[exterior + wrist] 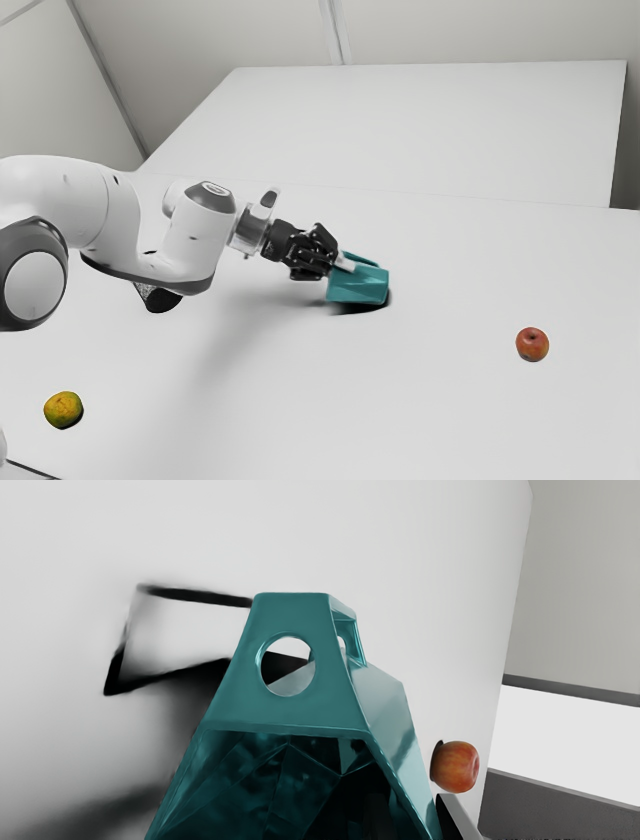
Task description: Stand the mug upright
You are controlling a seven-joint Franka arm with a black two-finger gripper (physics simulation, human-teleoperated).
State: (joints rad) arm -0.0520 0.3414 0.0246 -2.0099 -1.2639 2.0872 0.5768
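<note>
A white table [430, 420] spreads beneath the gripper [342, 264], which reaches in at the rim of the teal mug [360, 288]; the mug is tipped on its side, its open mouth toward the gripper, and I can't quite tell whether the jaws pinch its wall. A yellow-green fruit [64, 410] sits near the exterior view's lower left; a red apple [532, 344] sits toward its right.
</note>
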